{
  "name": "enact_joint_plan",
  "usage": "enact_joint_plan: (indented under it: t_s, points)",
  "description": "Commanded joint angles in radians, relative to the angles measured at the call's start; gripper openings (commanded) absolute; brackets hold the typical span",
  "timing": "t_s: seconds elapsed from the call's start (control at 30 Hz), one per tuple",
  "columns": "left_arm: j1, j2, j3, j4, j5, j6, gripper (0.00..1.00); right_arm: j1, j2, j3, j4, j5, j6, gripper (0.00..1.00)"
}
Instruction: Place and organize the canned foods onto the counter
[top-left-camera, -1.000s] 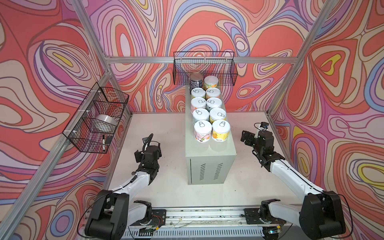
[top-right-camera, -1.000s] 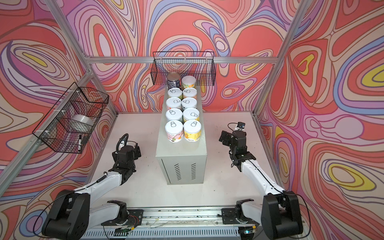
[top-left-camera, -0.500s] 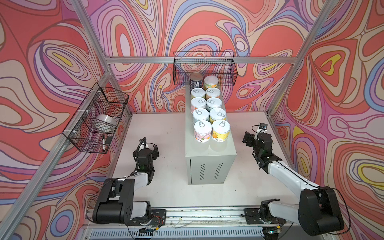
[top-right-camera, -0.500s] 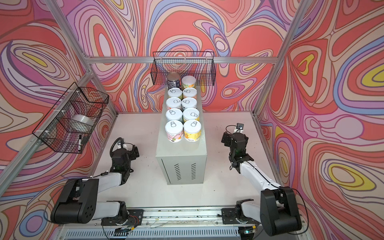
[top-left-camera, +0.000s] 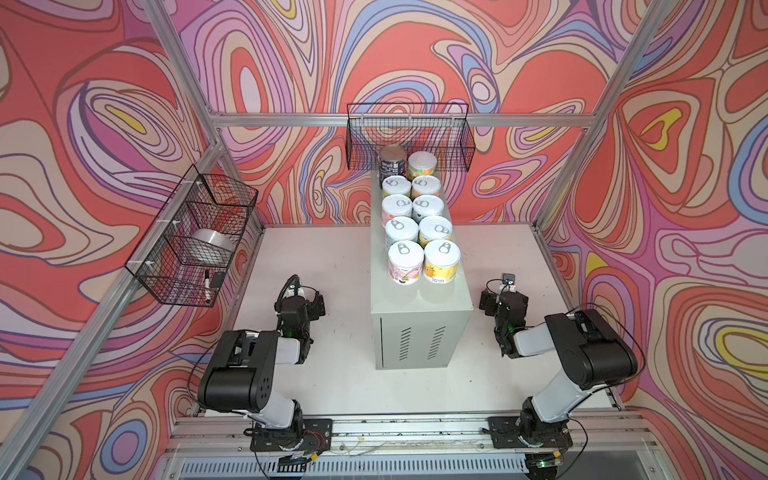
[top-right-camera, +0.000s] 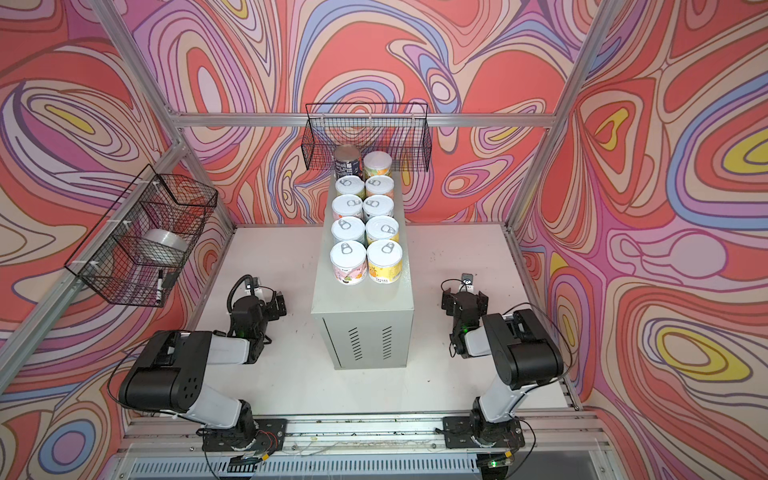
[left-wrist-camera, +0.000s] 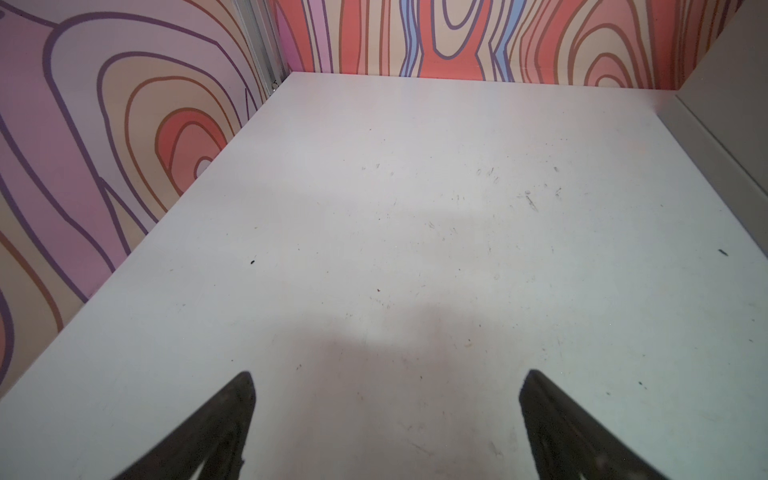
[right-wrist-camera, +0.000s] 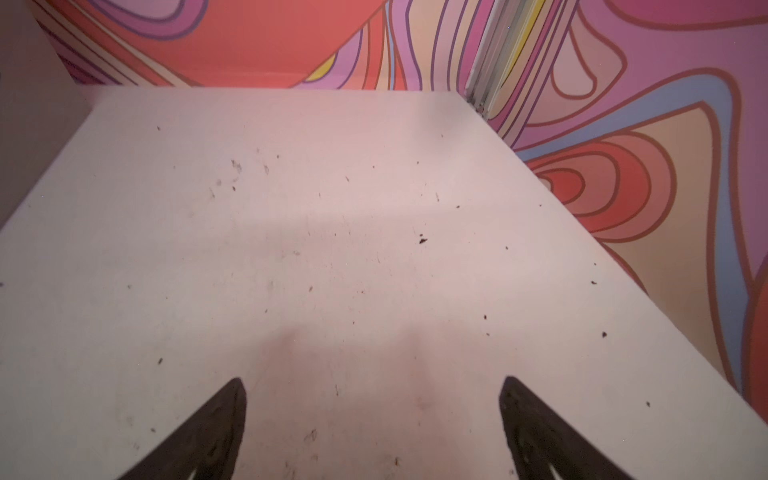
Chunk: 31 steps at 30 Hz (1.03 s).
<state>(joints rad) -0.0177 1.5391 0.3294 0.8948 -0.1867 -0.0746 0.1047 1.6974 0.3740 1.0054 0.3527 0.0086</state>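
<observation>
– Counter (top-left-camera: 417, 298): what do we find on top?
– We find ten cans (top-left-camera: 402, 228), upright, in two rows of five.
– Grippers?
– We read left gripper (left-wrist-camera: 389, 374) and right gripper (right-wrist-camera: 372, 379) spread wide, empty, flanking the counter, apart from it.

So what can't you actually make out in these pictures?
- Labels of the rear colourful pull-tab tins: both top views, hidden by tins in front.
- Print on the dark navy tin: both top views, too small.
- Small black object in the black wire side basket: a top view, too small, behind mesh.
- Tall light-grey metal cabinet: left wrist view, cut off by the edge.
</observation>
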Motion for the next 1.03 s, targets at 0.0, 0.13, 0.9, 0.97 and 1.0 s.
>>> enact_joint_plan:
  t_s: [0.0, 0.13, 0.9, 0.97, 1.0]
  points:
    - [0.006, -0.003, 0.014, 0.049, 0.009, 0.008, 1.0, -0.007, 0.014, 0.028, 0.074, -0.017, 0.007, 0.98]
    - [0.005, -0.002, 0.013, 0.05, 0.026, 0.013, 1.0, -0.036, 0.025, 0.073, 0.017, -0.049, 0.024, 0.98]
    - [0.012, 0.013, 0.071, -0.046, 0.15, 0.056, 1.0, -0.036, 0.023, 0.065, 0.029, -0.046, 0.016, 0.98]
    - [0.012, 0.003, 0.061, -0.038, 0.152, 0.057, 1.0, -0.036, 0.022, 0.065, 0.029, -0.046, 0.017, 0.98]
    - [0.012, 0.002, 0.055, -0.026, 0.153, 0.057, 1.0, -0.036, 0.022, 0.065, 0.029, -0.045, 0.017, 0.98]
